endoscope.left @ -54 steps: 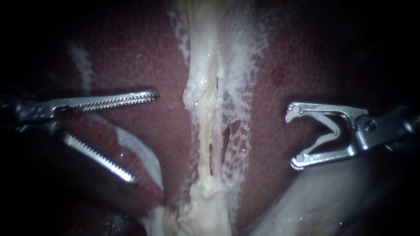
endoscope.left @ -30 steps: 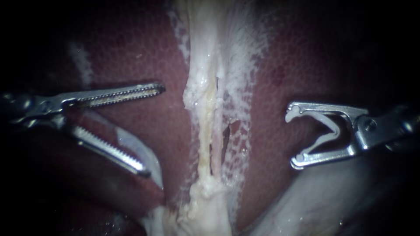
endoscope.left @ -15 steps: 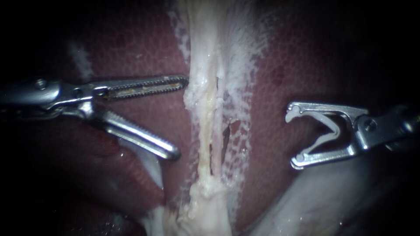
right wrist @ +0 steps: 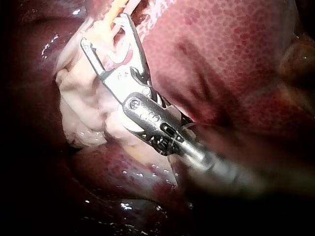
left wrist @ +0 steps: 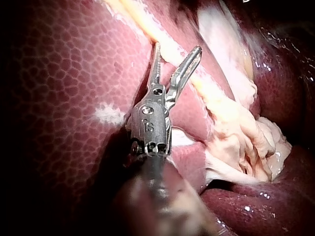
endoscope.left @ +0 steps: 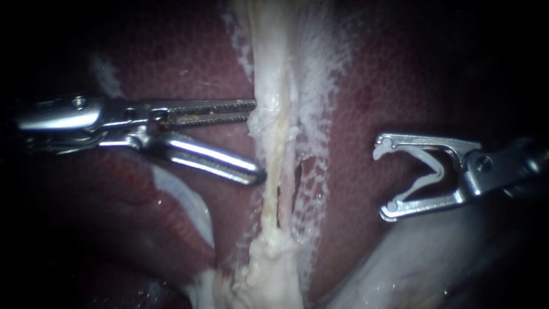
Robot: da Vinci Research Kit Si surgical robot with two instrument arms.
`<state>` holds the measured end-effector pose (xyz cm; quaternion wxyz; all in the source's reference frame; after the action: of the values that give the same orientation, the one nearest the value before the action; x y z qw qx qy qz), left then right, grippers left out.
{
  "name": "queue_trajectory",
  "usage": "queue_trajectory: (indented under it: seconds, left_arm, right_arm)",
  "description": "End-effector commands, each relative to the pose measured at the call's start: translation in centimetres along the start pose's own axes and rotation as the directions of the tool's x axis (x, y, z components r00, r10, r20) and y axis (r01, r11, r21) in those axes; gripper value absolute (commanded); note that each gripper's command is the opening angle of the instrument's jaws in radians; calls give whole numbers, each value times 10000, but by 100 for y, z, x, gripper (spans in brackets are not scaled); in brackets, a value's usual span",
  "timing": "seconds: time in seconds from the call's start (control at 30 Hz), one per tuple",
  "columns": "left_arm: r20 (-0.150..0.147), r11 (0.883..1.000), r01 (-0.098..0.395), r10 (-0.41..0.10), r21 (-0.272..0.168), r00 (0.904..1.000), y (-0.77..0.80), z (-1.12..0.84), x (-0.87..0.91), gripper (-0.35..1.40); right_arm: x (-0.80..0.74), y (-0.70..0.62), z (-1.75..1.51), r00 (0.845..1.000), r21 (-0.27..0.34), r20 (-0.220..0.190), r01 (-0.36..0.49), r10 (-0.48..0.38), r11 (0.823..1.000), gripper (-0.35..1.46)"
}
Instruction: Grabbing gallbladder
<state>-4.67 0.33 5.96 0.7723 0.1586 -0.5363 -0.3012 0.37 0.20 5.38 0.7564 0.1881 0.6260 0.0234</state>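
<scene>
Endoscope view: the left instrument (endoscope.left: 257, 142), end effector parted, is set against the upright pale gallbladder (endoscope.left: 273, 86) strand; the right instrument (endoscope.left: 382, 183), clamped on a clip (endoscope.left: 430, 166), lies well apart. Left wrist view: strand straddled, judged ungripped. Right wrist view: clip held

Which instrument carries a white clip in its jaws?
The right instrument: a white clip lies between its jaws. The left instrument has empty toothed jaws.
</scene>
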Motion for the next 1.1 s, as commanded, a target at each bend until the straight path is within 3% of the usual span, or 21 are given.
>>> queue_trajectory:
  seconds: [0.03, 0.13, 0.2, 0.23, 0.5, 0.8, 1.1]
  left_arm:
    - [18, 9999, 123, -123, -88, 9999, -1, -2, -1, 29]
    - [-2, 9985, 433, -433, -324, 9991, 0, -6, -4, 7]
    - [-65, 9974, 537, -541, -490, 9985, 1, -10, -5, -30]
    - [-87, 9970, 553, -559, -545, 9984, 1, -11, -5, -35]
    - [-395, 9940, 665, -702, -870, 9968, 4, -17, -2, -35]
    - [-379, 9907, 785, -831, -1114, 9958, 1, -19, -2, -35]
    - [-413, 9908, 813, -862, -1086, 9954, 0, -19, -2, -35]
  right_arm:
    - [0, 0, 0, 10000, 2, 0, 0, 0, 10000, 60]
    - [0, 0, 0, 10000, 2, 0, 0, 0, 10000, 60]
    - [0, 0, 0, 10000, 2, 0, 0, 0, 10000, 60]
    - [0, 0, 0, 10000, 2, 0, 0, 0, 10000, 60]
    - [0, 0, 0, 10000, 2, 0, 0, 0, 10000, 60]
    - [0, 0, 0, 10000, 4, -1, 0, 0, 10000, 60]
    - [0, 0, 0, 10000, 4, -1, 0, 0, 10000, 60]
